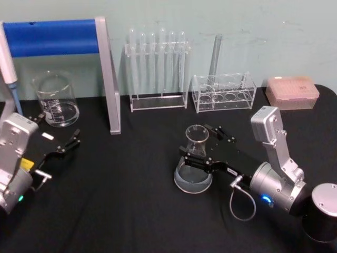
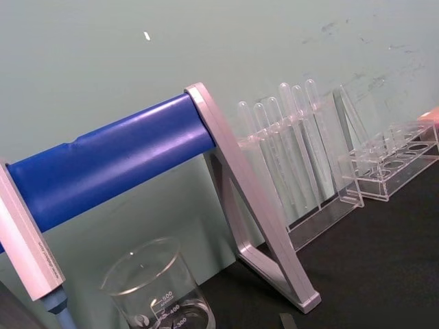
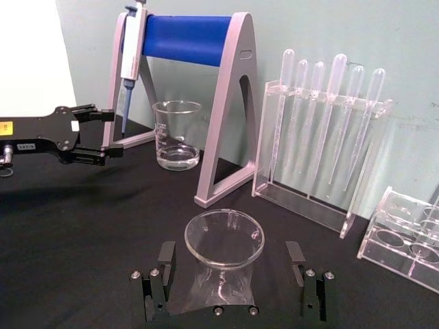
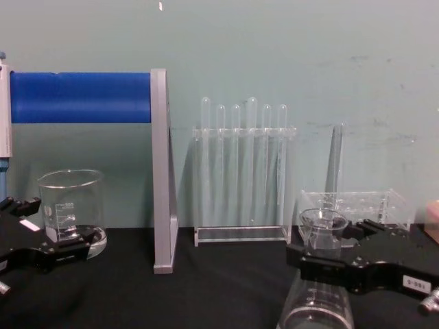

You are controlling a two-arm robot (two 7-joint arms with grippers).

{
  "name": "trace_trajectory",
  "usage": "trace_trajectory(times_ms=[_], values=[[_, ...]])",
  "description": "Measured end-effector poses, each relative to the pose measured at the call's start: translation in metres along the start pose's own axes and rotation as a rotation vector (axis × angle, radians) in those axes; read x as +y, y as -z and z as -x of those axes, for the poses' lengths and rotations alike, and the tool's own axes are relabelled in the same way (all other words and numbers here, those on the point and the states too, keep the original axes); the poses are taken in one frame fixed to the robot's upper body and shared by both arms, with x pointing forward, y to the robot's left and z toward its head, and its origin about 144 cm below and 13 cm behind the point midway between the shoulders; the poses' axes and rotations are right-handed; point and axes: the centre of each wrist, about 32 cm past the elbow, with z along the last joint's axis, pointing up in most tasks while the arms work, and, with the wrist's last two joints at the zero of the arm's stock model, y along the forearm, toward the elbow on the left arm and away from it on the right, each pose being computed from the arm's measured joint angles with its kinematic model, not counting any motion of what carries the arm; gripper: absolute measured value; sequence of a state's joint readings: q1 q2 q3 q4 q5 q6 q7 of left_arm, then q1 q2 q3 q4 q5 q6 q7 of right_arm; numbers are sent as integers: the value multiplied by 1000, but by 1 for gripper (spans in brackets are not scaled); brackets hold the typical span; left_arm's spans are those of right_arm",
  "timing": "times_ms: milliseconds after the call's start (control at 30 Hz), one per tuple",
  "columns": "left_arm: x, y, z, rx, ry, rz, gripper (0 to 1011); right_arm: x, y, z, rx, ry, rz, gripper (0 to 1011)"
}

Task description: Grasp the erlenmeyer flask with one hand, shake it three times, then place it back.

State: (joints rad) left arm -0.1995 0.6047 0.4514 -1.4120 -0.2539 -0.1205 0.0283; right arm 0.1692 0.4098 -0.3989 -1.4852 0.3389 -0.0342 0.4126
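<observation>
Plainly upright: erlenmeyer flask [image 1: 192,176], neck up, inside right tool [image 1: 195,140].

The tabletop [image 1: 131,211] wears a matt black cloth. The erlenmeyer flask [image 1: 190,179] is clear, glossy glass, and so is the beaker [image 1: 55,100] at the far left, with white printed marks. The right gripper [image 1: 195,141] has matt black fingers [image 1: 202,164] on a smooth, satin-silver arm [image 1: 274,147]. The stand [image 1: 108,79] has dull grey metal uprights and a glossy blue bar [image 1: 52,37]. The tall rack [image 1: 158,101] and low rack [image 1: 224,95] look like clear, shiny plastic. The far-right box [image 1: 292,92] is translucent pinkish plastic. The wall [image 1: 237,21] is matt, scuffed paint.
</observation>
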Motion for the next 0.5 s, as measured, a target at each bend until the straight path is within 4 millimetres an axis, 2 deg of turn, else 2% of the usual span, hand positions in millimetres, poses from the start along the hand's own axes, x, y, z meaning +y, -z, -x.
trace_trajectory(times_ms=[500], values=[[0, 0, 0, 0, 0, 0, 1001, 4, -1, 1, 5, -2, -7, 1003]])
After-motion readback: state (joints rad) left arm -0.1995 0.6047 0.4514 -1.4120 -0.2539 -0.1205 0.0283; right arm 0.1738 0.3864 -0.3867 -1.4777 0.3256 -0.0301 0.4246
